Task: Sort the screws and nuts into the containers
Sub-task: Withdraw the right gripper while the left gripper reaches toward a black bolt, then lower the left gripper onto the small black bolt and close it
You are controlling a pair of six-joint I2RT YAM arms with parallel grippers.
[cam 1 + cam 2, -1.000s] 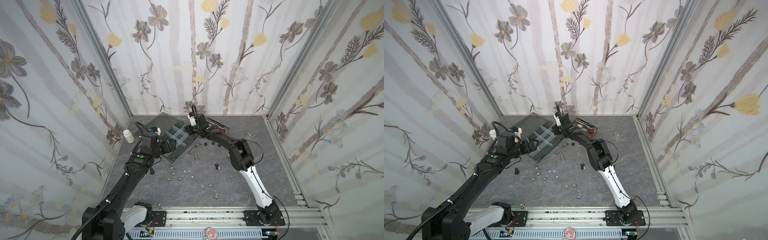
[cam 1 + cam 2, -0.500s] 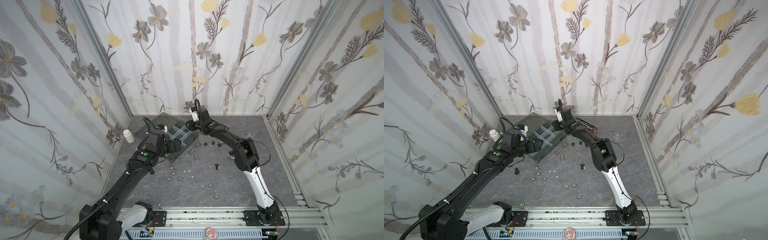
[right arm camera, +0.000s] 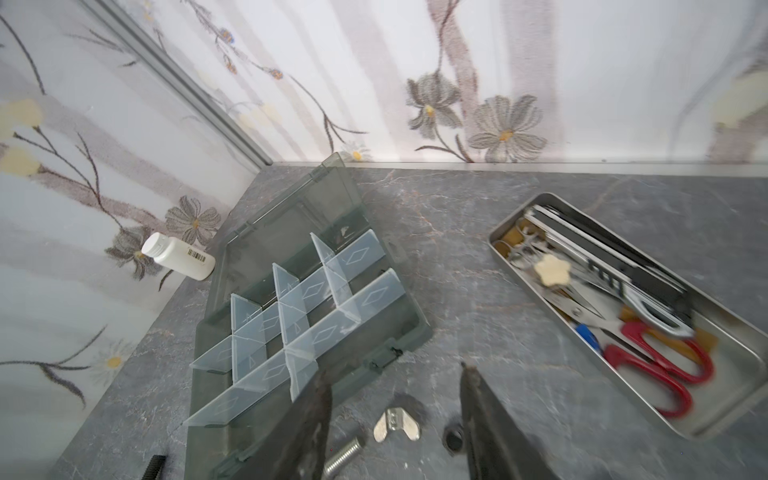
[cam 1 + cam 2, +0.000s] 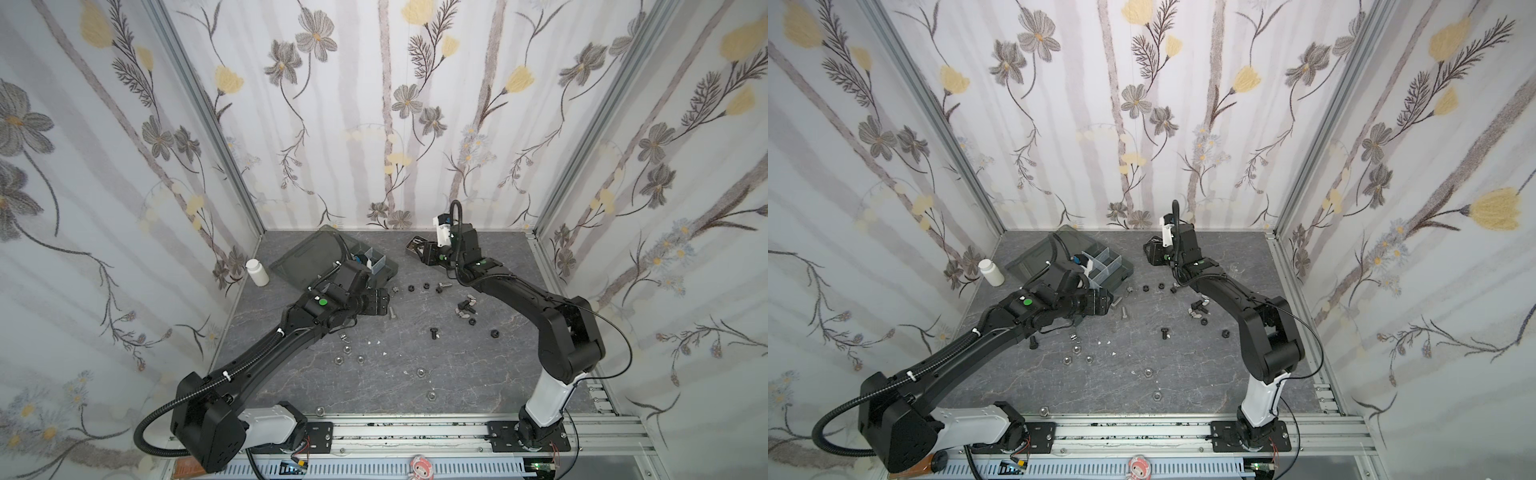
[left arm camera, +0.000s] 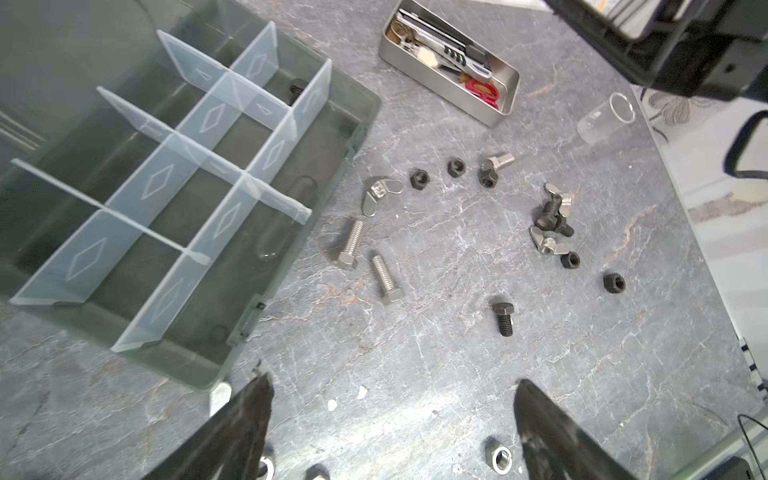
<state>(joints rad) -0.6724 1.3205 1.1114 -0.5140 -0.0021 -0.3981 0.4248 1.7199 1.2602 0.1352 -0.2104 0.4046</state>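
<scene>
Box: dark grey box (image 5: 293,257) with its smoky lid swung open, on the grey marbled counter (image 5: 457,353). It shows in both top views (image 4: 384,270) (image 4: 1121,270) and from the right wrist (image 3: 409,320).
Compartments: compartments (image 5: 245,137) are set off by whitish dividers (image 5: 162,183), each stamped with a diamond outline.
Screw in box: a black screw (image 5: 297,89) lies in an end compartment, half hidden by a divider.
Screws outside: two silver screws (image 5: 351,245) lie side by side just outside the box's latch wall. A second black one lies farther out from that wall (all hex-headed).
Nuts: black nuts (image 5: 419,178) lie scattered off the latch wall, apart from the box. A silver nut (image 5: 500,457) lies farther out still, and one of the wing nuts (image 5: 380,193) lies near the box.
Left claw: left claw (image 5: 392,378) is spread wide and holds nothing, above the counter off the box's near corner (image 4: 384,301).
Right claw: right claw (image 3: 392,370) is partly spread with nothing between its fingers, off the latch wall, above a wing nut and a black nut (both lying loose).
Tin: metal tin (image 3: 735,353) sits apart from the box on the latch side and holds red-handled scissors (image 3: 656,365) among other tools.
Bottle: white bottle (image 3: 178,257) stands just beside the box's hinge end (touching or not, I cannot tell). It has a barcode label with print too small to read.
Cup: clear cup (image 5: 606,118) lies on its side, well apart from the box.
Marking: a green dot (image 4: 322,301) on the left arm.
</scene>
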